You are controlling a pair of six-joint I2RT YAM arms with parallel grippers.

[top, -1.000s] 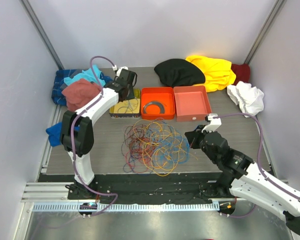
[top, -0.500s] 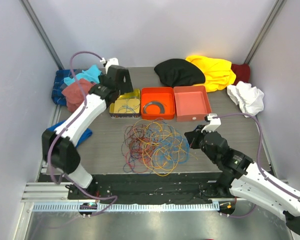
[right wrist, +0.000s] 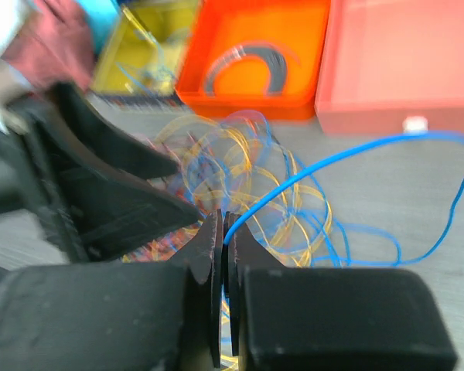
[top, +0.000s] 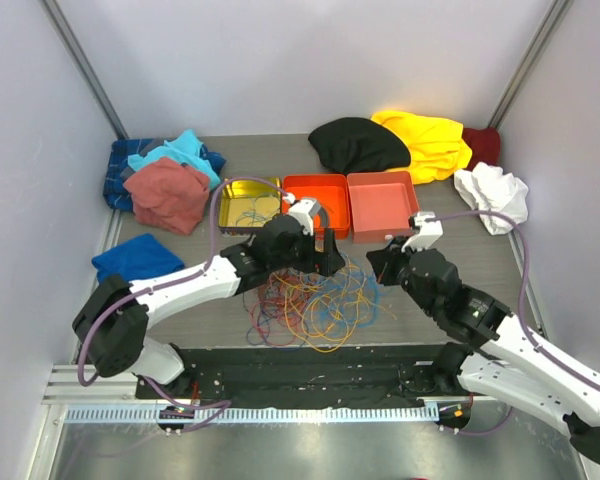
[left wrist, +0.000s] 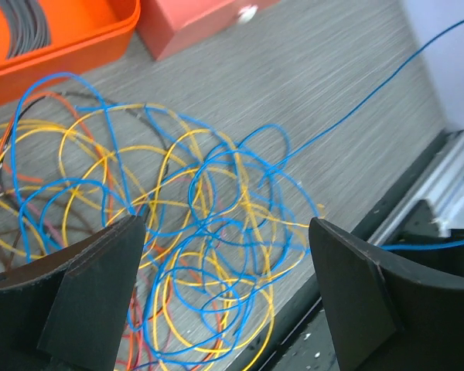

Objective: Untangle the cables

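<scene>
— Where do we find the cables?

— In the middle of the top view, on the grey table. They form a loose heap of yellow, orange, blue and red loops just below the orange tray.

— And the left gripper?

— We see it over the upper part of the heap. Its two dark fingers are spread wide at the lower corners of its wrist view. Blue and yellow loops lie on the table between them, and it grips none of them.

— The right gripper?

— Its jaws are pressed together on one blue cable. In its wrist view we follow that strand from the jaws up to the right, round in an arc at the right edge, and back toward the tangle. In the top view this gripper sits at the heap's upper right.

— What else do we have?

— A grey curved strip lies in the orange tray. A yellow tray holding a few wires stands to its left and a salmon tray to its right, side by side in a row. At the top of the view lie a black cloth and a yellow cloth. A white cloth lies at the right, and a red-brown cloth and a blue cloth at the left.
</scene>
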